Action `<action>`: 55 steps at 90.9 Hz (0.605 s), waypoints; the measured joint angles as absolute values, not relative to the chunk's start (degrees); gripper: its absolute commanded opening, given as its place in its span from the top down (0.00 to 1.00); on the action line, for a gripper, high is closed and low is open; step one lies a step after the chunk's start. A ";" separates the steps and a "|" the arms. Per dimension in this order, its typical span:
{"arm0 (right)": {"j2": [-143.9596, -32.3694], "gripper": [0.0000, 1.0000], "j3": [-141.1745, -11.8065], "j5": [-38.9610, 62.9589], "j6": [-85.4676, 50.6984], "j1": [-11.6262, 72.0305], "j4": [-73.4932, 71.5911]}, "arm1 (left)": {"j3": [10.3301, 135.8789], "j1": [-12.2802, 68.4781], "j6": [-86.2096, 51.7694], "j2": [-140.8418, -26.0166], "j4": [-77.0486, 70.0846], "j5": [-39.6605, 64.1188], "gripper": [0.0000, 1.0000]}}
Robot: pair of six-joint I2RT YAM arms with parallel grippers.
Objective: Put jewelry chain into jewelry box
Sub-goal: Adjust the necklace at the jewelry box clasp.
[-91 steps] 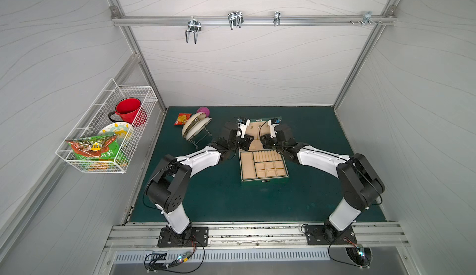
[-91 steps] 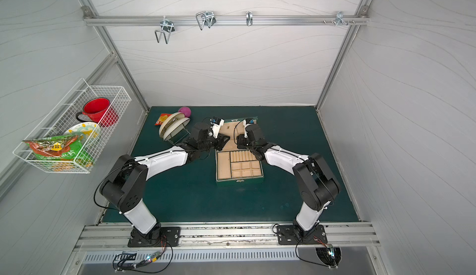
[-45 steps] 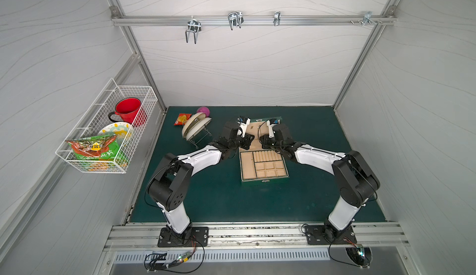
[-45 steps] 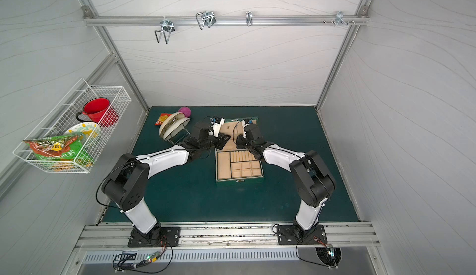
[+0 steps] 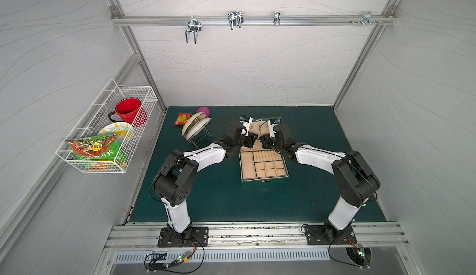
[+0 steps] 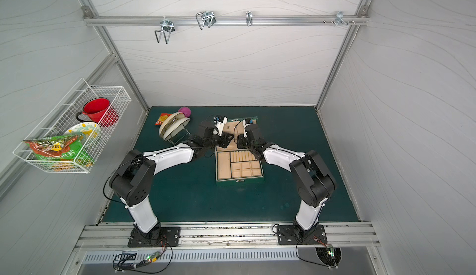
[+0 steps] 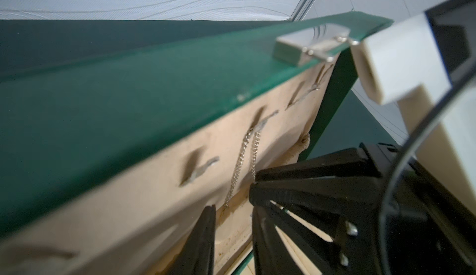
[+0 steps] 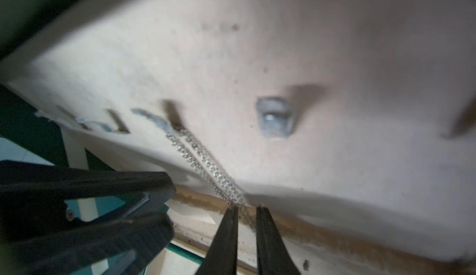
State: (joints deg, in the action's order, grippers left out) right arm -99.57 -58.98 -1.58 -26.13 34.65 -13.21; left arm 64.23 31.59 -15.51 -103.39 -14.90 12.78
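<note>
Jewelry box (image 5: 246, 165) sits mid-bench (image 5: 219, 201), open, with its lid (image 7: 128, 93) raised along the 12 o'clock edge. Jewelry chain (image 8: 206, 163) hangs doubled from a hook (image 7: 260, 124) in the lid's beige lining, both strands running down toward the hinge. Right claw (image 8: 246, 209), in from 4 o'clock, pinches the strands low down. Left claw (image 8: 168, 204), in from 8 o'clock, stands part spread just beside it.

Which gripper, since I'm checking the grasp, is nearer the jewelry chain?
Right. The jewelry chain, hung on a hook, runs between the fingertips of the right gripper; the left gripper is close beside it.
</note>
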 measured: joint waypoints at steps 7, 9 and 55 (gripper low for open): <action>-99.55 0.76 -58.67 -1.23 -26.46 34.41 -13.72 | 64.38 31.83 -16.36 -103.83 -14.94 12.45 0.73; -99.55 0.75 -58.57 -1.19 -26.50 34.37 -13.85 | 64.38 31.92 -16.56 -103.90 -14.94 12.43 0.73; -92.09 0.71 -57.43 -3.05 -28.73 36.73 -11.99 | 51.62 30.35 -17.87 -84.95 -16.43 7.90 0.60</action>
State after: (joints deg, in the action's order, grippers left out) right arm -92.09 -57.43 -3.05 -28.73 36.73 -11.99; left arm 51.62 30.35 -17.87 -84.95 -16.43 7.90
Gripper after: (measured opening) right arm 0.308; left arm 0.374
